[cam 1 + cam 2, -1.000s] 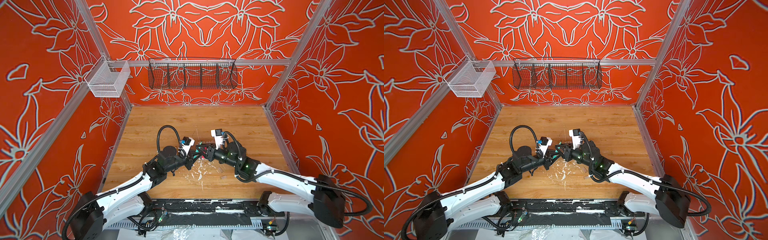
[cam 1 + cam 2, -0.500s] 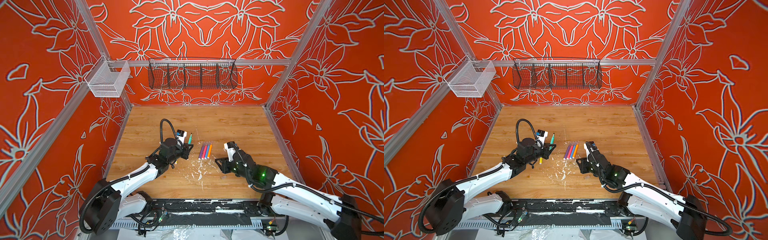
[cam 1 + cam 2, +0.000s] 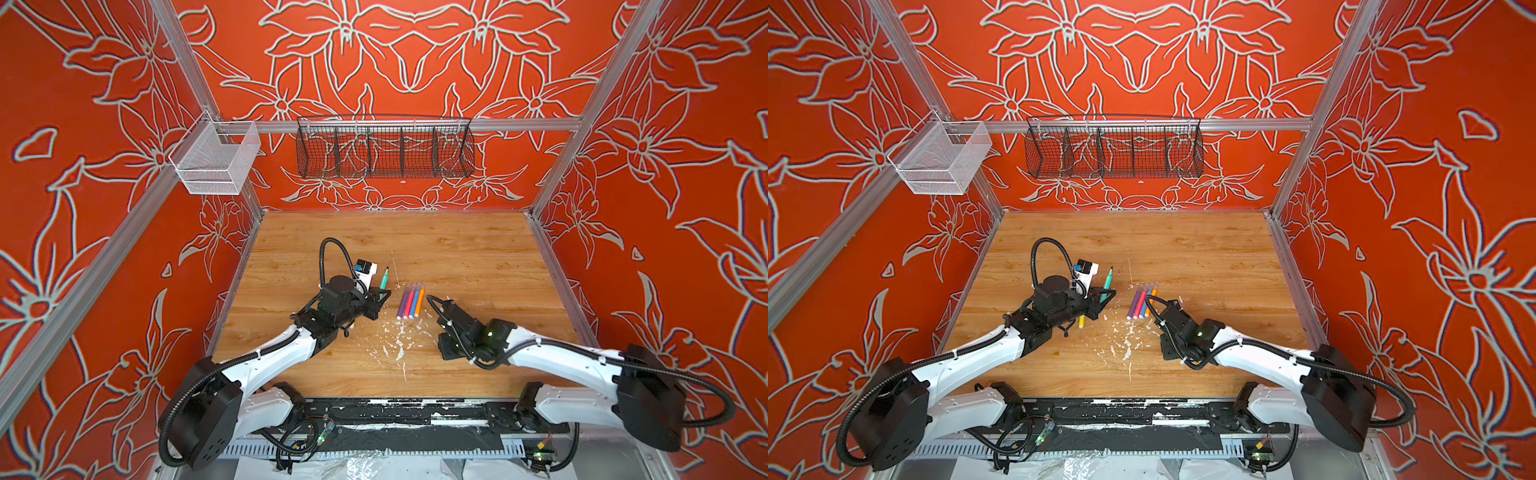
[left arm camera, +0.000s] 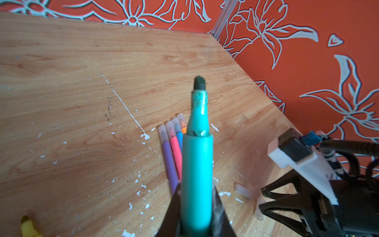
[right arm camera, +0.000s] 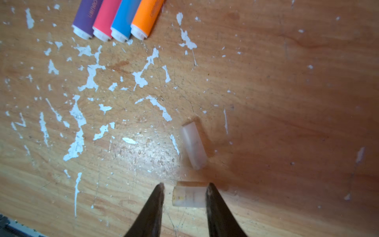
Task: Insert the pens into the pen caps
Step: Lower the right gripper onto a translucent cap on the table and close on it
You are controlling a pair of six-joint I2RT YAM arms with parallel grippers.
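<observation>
The left gripper (image 4: 196, 207) is clamped tight on the green pen (image 4: 196, 160), low on its barrel, so the bare dark tip stands up and away from the fingers. That arm reaches forward, wrist raised off the wooden table (image 3: 457, 257), and the yellow pen (image 3: 1081, 321) lies just beneath it. The right gripper (image 5: 186, 185) points down at the table, fingers (image 5: 155, 205) partly apart and straddling a clear pen cap (image 5: 188, 197). One finger seems to touch it and the other stands just clear. A second cap (image 5: 193, 145) lies just beyond the fingertips. Farther out the purple pen (image 5: 86, 18), pink pen (image 5: 104, 18), blue pen (image 5: 123, 20) and orange pen (image 5: 145, 18) lie side by side, capped.
</observation>
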